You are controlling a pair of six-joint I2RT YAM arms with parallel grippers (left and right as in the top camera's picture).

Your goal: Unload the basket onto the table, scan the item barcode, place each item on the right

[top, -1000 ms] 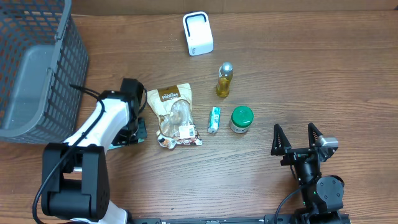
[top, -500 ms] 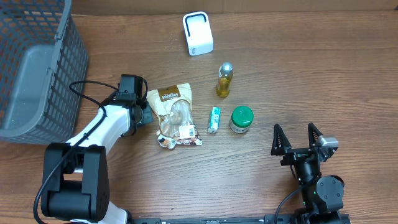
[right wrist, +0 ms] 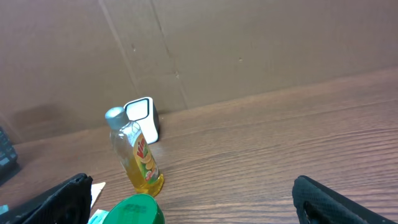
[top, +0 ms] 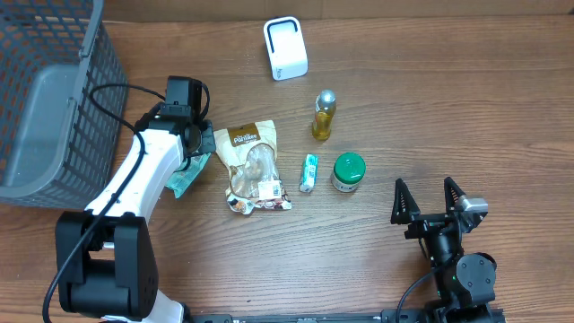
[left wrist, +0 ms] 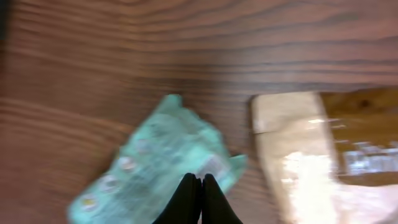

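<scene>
Pinching the edge of a crinkly teal packet [left wrist: 155, 162] with closed jaws, the left gripper [left wrist: 200, 182] hangs over the wood-grain worktop [left wrist: 93, 62]; the right gripper [top: 423, 185] holds its jaws wide apart.

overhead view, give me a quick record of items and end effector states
left end effector: shut, pinching edge of teal packet
right end effector: open, empty
scanner: white, at far edge of table
lying mid-table: snack bag, small teal tube
standing mid-table: yellow bottle, green-lidded jar
basket: grey mesh, beside the left arm
</scene>
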